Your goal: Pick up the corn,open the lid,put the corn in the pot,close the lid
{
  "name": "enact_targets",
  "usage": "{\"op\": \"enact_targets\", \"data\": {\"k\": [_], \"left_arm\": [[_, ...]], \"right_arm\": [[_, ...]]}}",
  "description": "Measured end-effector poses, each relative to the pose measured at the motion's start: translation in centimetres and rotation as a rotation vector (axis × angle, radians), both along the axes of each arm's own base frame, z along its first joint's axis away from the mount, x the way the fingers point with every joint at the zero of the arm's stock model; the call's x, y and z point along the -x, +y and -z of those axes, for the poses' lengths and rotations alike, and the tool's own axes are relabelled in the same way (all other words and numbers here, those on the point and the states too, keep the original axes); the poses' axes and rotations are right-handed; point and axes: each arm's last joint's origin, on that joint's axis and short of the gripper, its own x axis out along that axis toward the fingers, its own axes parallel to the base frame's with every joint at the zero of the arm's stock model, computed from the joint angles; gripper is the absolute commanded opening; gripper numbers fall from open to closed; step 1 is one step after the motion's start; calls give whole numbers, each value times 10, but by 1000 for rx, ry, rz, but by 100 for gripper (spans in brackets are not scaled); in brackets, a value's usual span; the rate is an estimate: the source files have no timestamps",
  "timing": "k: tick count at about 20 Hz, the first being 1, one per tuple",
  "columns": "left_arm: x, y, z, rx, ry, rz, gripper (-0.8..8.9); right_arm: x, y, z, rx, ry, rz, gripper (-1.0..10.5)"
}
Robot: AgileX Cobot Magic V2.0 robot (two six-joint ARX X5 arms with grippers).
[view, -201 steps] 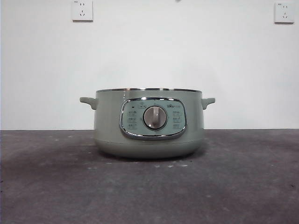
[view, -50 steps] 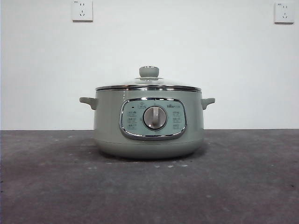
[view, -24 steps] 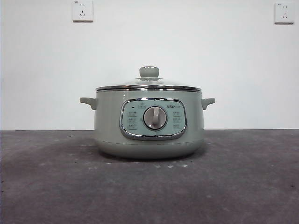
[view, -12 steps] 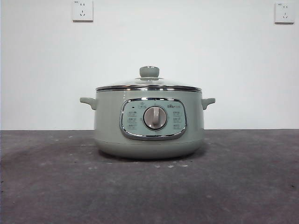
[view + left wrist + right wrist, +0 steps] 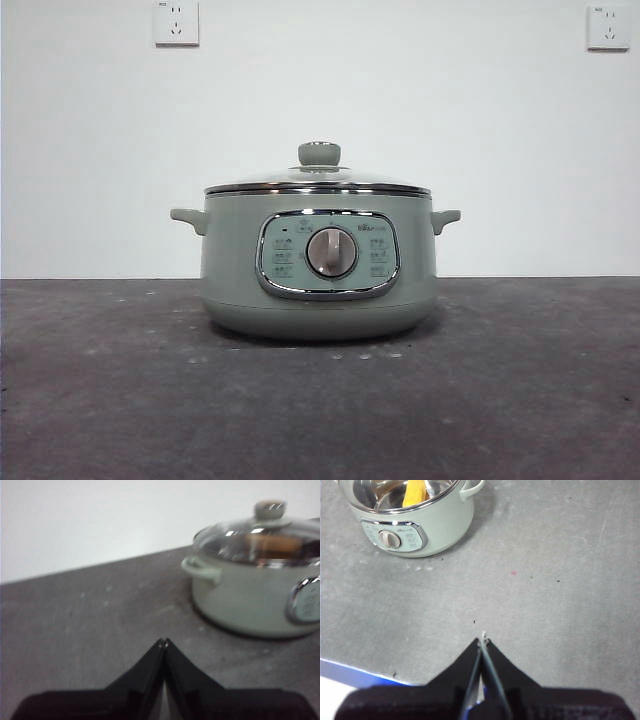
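The sage-green pot (image 5: 318,270) stands in the middle of the table with the glass lid (image 5: 318,182) seated on its rim, green knob (image 5: 319,153) on top. Through the glass the yellow-orange corn (image 5: 415,492) lies inside the pot; the left wrist view shows the corn (image 5: 274,543) as an orange blur under the lid (image 5: 260,532). My left gripper (image 5: 163,642) is shut and holds nothing, well away from the pot (image 5: 250,600) over bare table. My right gripper (image 5: 483,641) is shut and empty too, back near the table's front edge, far from the pot (image 5: 415,525).
Grey table (image 5: 520,400) runs all round the pot. A white wall with two sockets (image 5: 176,22) stands behind. The table's front edge with a blue strip (image 5: 355,672) lies close under the right gripper.
The lid, absent from the pot in the oldest frame, has sat on it for the last two seconds. Neither pot nor lid has moved in the last second.
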Motion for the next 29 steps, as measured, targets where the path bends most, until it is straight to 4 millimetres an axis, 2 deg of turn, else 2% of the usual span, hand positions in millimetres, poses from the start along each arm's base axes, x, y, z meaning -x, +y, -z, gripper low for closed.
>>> {"op": "enact_targets", "data": {"k": [5,7,23,26,29], "left_arm": [[1,2,34,49,22,-70,-1],[0,3,40,82,41,-120,-1],[-2,3,43,121,83,-123,-1],[-3,3,44,121,93,-123,-1],[-3,3,44,121,97,-124,-1]], "right_arm": [[0,0,0,0,0,0,1],[0,0,0,0,0,0,1],[0,-1,0,17,-8,9,1],[0,-6,1,106,-69,142,1],[3,-7,7,-3,-289,181,1]]}}
